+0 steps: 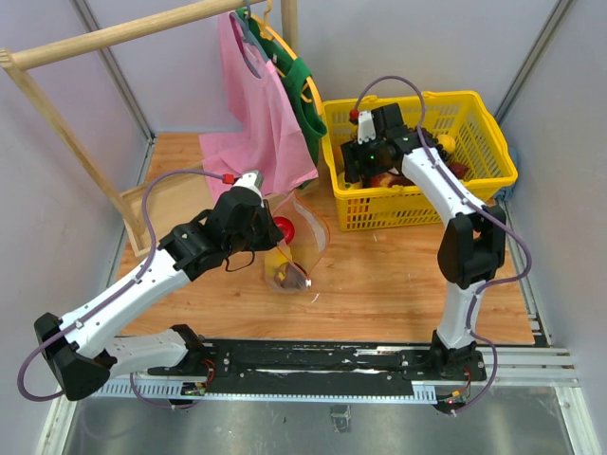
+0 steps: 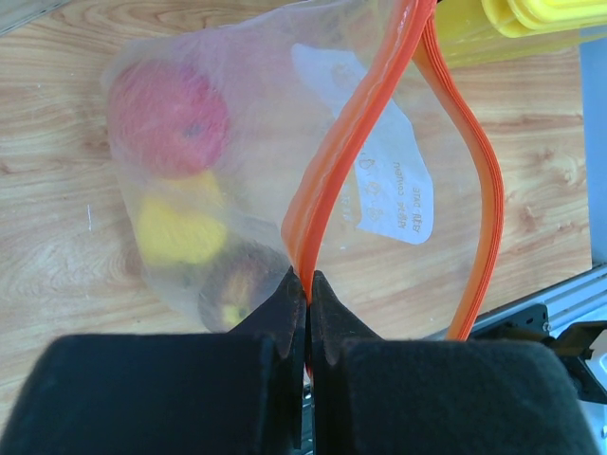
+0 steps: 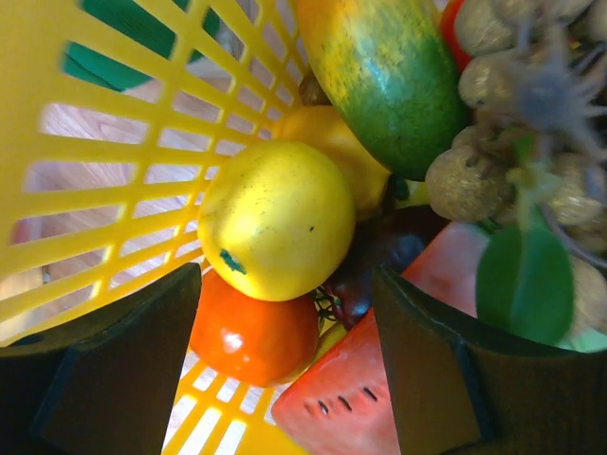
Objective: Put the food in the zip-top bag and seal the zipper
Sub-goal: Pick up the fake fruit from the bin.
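The clear zip-top bag (image 1: 302, 239) lies on the wooden table with its mouth gaping. Inside it are a red fruit (image 2: 166, 114), a yellow piece (image 2: 178, 227) and a dark round piece (image 2: 237, 284). My left gripper (image 2: 305, 284) is shut on one side of the orange zipper (image 2: 332, 161); the other side (image 2: 474, 180) bows away. My right gripper (image 3: 285, 275) hangs open inside the yellow basket (image 1: 474, 100), its fingers either side of a yellow round fruit (image 3: 275, 218) and an orange-red fruit (image 3: 251, 336), holding nothing.
Also in the basket are a watermelon slice (image 3: 360, 389), a green-yellow mango (image 3: 394, 76) and a pale grape bunch (image 3: 512, 123). Pink (image 1: 266, 114) and green (image 1: 305, 95) cloth bags hang from a wooden rack (image 1: 57, 104) at the back left.
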Robot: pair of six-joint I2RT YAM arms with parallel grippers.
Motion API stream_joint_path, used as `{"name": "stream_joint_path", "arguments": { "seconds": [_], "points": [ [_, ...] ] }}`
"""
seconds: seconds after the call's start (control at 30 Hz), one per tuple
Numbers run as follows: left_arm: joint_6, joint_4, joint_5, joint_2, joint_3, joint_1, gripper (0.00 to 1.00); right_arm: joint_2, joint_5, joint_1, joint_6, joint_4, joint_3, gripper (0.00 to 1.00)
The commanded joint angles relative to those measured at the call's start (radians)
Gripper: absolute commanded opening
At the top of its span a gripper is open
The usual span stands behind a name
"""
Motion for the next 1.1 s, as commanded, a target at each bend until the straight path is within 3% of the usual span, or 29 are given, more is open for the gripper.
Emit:
{"name": "stream_joint_path", "arguments": {
  "seconds": [0.0, 0.1, 0.7, 0.83, 1.07],
  "points": [
    [0.014, 0.042, -0.004, 0.003, -0.007, 0.003, 0.00, 0.064, -0.078, -0.011, -0.024, -0.058, 0.046, 0.75],
    [0.016, 0.047, 0.003, 0.006, -0.008, 0.003, 0.00, 0.113, -0.133, -0.012, -0.045, -0.062, 0.043, 0.79],
    [0.016, 0.055, 0.007, 0.012, -0.018, 0.002, 0.00, 0.263, -0.097, -0.013, -0.106, -0.068, 0.048, 0.93],
    [0.013, 0.056, 0.004, 0.008, -0.024, 0.003, 0.00, 0.248, -0.053, -0.013, -0.109, -0.075, 0.048, 0.87],
    [0.010, 0.057, -0.002, -0.002, -0.029, 0.003, 0.00, 0.087, -0.032, -0.014, -0.093, -0.057, -0.001, 0.68]
  ]
}}
